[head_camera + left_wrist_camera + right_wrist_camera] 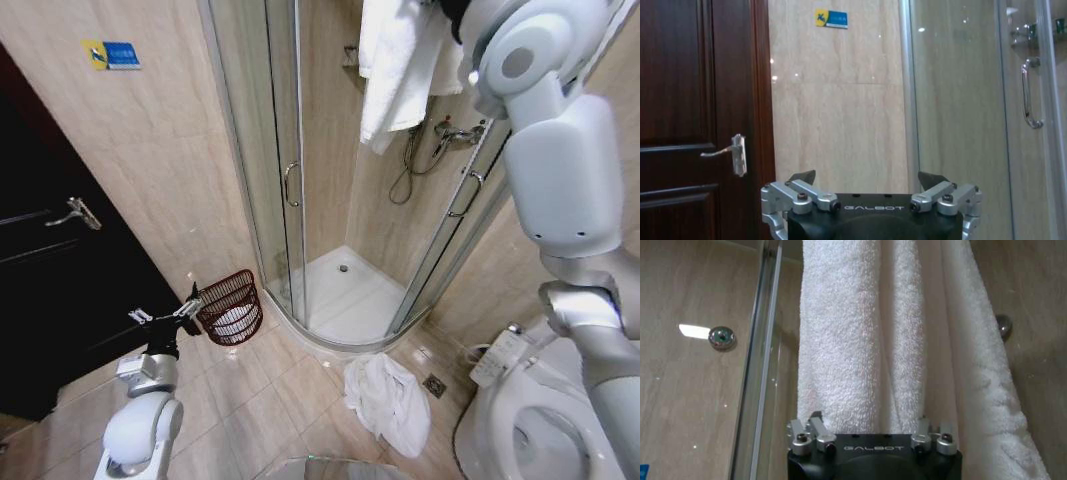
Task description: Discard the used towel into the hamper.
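Note:
A white towel point(395, 65) hangs high on the shower wall. The same towel point(860, 340) shows in the right wrist view, hanging in thick folds directly in front of my right gripper point(870, 419). That gripper is open, with a finger at either side of the folds. My right arm point(555, 150) is raised toward it. Another white towel point(388, 400) lies crumpled on the floor tiles by the shower base. The reddish-brown hamper point(232, 307) stands by the wall with something white inside. My left gripper point(165, 313) point(868, 177) is open and empty just left of the hamper.
A curved glass shower enclosure point(290, 180) with a white base fills the middle. A dark wooden door point(60, 260) point(693, 125) is at the left. A toilet point(540, 410) stands at the lower right. A floor drain point(435, 384) lies beside the crumpled towel.

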You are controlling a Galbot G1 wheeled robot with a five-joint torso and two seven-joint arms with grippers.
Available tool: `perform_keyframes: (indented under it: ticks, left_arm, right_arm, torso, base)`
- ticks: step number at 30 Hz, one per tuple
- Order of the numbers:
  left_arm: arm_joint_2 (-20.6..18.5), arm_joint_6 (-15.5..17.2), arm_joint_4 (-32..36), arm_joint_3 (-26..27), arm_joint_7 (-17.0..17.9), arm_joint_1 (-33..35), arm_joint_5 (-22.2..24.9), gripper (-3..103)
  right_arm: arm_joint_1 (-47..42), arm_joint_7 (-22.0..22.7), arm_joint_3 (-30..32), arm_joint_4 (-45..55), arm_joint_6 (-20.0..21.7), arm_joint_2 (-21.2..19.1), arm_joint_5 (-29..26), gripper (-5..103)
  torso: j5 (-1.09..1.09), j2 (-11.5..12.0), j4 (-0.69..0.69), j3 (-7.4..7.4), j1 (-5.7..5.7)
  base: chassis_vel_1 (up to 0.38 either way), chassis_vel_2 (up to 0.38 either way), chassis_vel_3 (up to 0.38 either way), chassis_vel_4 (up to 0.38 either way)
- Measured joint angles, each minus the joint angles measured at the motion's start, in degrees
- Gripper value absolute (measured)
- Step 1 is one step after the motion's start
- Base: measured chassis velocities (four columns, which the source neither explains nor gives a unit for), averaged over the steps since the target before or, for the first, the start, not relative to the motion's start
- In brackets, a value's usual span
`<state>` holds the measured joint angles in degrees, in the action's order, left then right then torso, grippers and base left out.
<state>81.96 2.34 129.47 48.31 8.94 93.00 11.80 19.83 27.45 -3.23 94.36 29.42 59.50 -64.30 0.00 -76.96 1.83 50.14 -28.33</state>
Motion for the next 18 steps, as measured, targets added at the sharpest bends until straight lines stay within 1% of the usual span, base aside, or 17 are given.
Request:
perform_keyframes:
  ticks: [1, 2, 3, 5, 6, 7, 8, 9, 10, 12, 14, 15, 17, 18]
  left_arm:
    - [-0.17, 0.02, -0.03, 0.17, 0.00, -0.16, 0.11, 100]
    - [-0.17, 0.02, -0.03, 0.17, 0.00, -0.16, 0.11, 100]
    - [-0.23, 0.03, -0.02, 0.23, 0.00, -0.23, 0.16, 100]
    - [-0.41, 0.05, -0.02, 0.51, 0.00, -0.51, 0.63, 100]
    - [-0.41, 0.05, -0.02, 0.51, 0.00, -0.51, 0.63, 100]
    - [-0.41, 0.05, -0.03, 0.62, 0.00, -0.52, 0.74, 100]
    - [-0.38, -0.01, -0.07, 1.00, 0.00, -0.41, 1.00, 100]
    - [-0.35, -0.15, -0.17, 1.16, -0.01, -0.33, 1.04, 100]
    - [-0.28, -0.31, -0.25, 1.31, -0.02, -0.27, 1.07, 100]
    - [-0.23, -0.38, -0.26, 1.36, -0.03, -0.26, 1.09, 100]
    - [-0.19, -0.45, -0.27, 1.39, -0.04, -0.25, 1.11, 100]
    - [-0.19, -0.45, -0.27, 1.39, -0.04, -0.25, 1.11, 100]
    - [-0.06, -0.49, -0.26, 1.44, 0.00, -0.24, 1.13, 100]
    - [0.02, -0.50, -0.23, 1.55, 0.04, -0.17, 1.23, 100]
  right_arm:
    - [-0.12, -0.08, 0.00, -0.10, -0.26, 0.05, -0.11, 69]
    - [-0.12, -0.08, 0.00, -0.10, -0.26, 0.05, -0.11, 69]
    - [-0.13, -0.15, -0.01, -0.14, -0.36, 0.06, -0.16, 65]
    - [-0.22, -1.81, -0.55, -0.38, -1.47, -0.60, -0.11, 57]
    - [-0.22, -1.81, -0.55, -0.38, -1.47, -0.60, -0.11, 57]
    - [-0.25, -2.45, -0.69, -0.40, -1.62, -0.99, 0.08, 53]
    - [-0.29, -3.68, -1.00, -0.29, -1.78, -2.33, 0.29, 45]
    - [-0.24, -3.80, -1.03, -0.23, -1.78, -2.73, 0.13, 45]
    - [-0.14, -3.83, -1.04, -0.22, -1.79, -3.03, -0.20, 37]
    - [-0.04, -3.84, -1.04, -0.22, -1.79, -3.17, -0.54, 37]
    - [0.09, -3.85, -1.05, -0.22, -1.79, -3.25, -0.96, 28]
    - [0.09, -3.85, -1.05, -0.22, -1.79, -3.25, -0.96, 28]
    - [0.20, -3.84, -1.15, -0.10, -1.78, -3.28, -1.25, 21]
    - [0.20, -3.82, -1.22, 0.07, -1.79, -3.31, -1.34, 21]
  torso:
    - [0.00, 0.00, 0.00, 0.00, 0.00]
    - [0.00, 0.00, 0.00, 0.00, 0.00]
    - [0.00, 0.00, 0.00, 0.00, 0.00]
    - [-0.01, 0.00, 0.02, 0.00, 0.00]
    - [-0.01, 0.00, 0.02, 0.00, 0.00]
    - [-0.01, 0.00, 0.01, 0.00, 0.00]
    - [0.00, 0.00, 0.00, 0.00, 0.00]
    - [0.01, 0.00, 0.00, 0.00, 0.00]
    - [0.01, 0.00, 0.00, 0.00, 0.00]
    - [0.01, 0.00, 0.00, 0.00, 0.00]
    - [0.00, 0.00, 0.00, 0.00, 0.00]
    - [0.00, 0.00, 0.00, 0.00, 0.00]
    - [0.00, 0.00, 0.00, 0.00, 0.00]
    - [0.00, 0.00, 0.01, 0.00, 0.00]
  base:
    - [0.000, 0.000, 0.000, 0.000]
    - [0.000, 0.000, 0.000, 0.000]
    - [0.000, 0.000, 0.000, 0.000]
    - [0.000, 0.000, 0.000, 0.000]
    - [0.000, 0.000, 0.000, 0.000]
    - [0.000, 0.000, 0.000, 0.000]
    - [0.000, 0.000, 0.000, 0.000]
    - [0.000, 0.000, 0.000, 0.000]
    - [0.000, 0.000, 0.000, 0.000]
    - [0.000, 0.000, 0.000, 0.000]
    - [0.000, 0.000, 0.000, 0.000]
    - [0.000, 0.000, 0.000, 0.000]
    - [0.000, 0.000, 0.000, 0.000]
    - [0.000, 0.000, 0.000, 0.000]
